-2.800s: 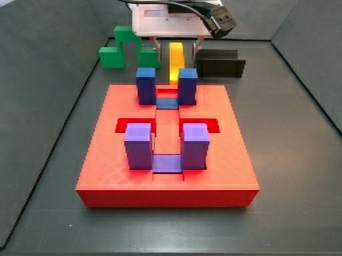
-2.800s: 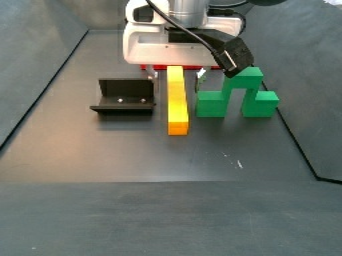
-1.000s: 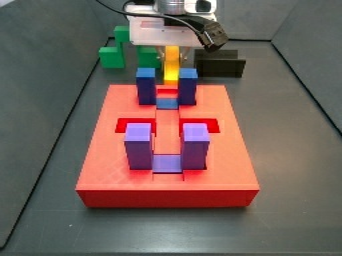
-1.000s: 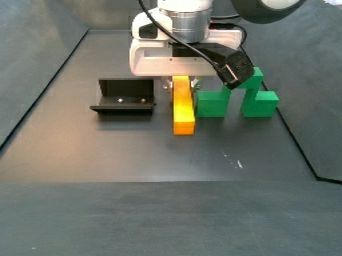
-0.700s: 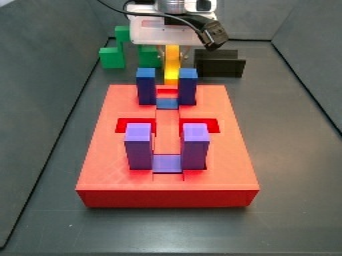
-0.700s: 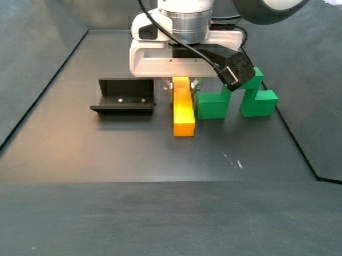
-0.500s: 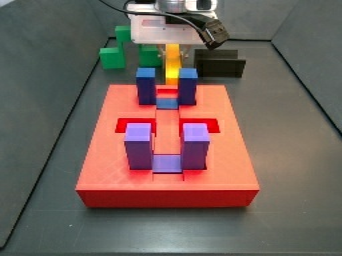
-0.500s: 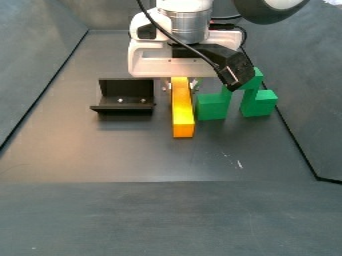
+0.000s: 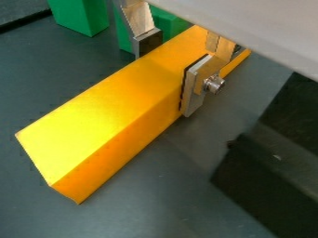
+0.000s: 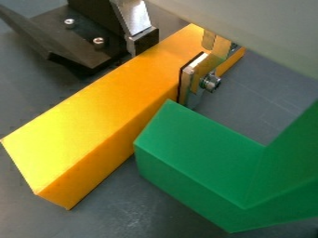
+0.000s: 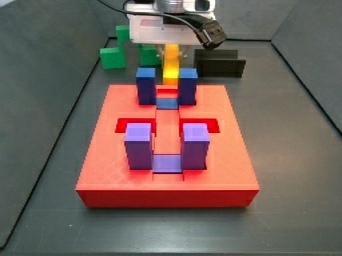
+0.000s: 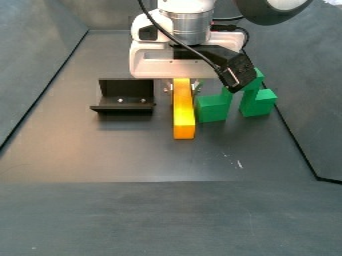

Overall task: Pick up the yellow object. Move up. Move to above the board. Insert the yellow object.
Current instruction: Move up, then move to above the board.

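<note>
Your gripper (image 9: 170, 63) sits low at the far end of the floor, its silver finger plates (image 10: 195, 78) pressed against both long faces of the yellow object (image 9: 118, 125). From both wrist views the jaws look closed on the bar near its middle.

Compared with a few seconds back, the gripper has come down over the bar, and over the last second almost nothing has moved. You can read that as the grasp being made, with the lift not yet begun: in a side view the yellow object (image 12: 183, 107) seems to lie flat on the dark floor, so the first step is about finished and everything after it remains.

The bar is a plain, smooth-faced rectangular block with crisp edges and a matte yellow-orange skin; flat sides like these should sit well against flat pads. Just beside it on one side is the green stepped block (image 10: 230, 167), equally matte and sharp-cornered; on the other stands the fixture (image 12: 122, 97), a dark bracket with visible screws.

Nearer in a side view lies the board (image 11: 107, 168), a thick red slab with recessed slots, carrying blue U-shaped blocks (image 11: 147, 82) at its far edge and purple U-shaped blocks (image 11: 139, 148) nearer. The bar is well clear of it.
</note>
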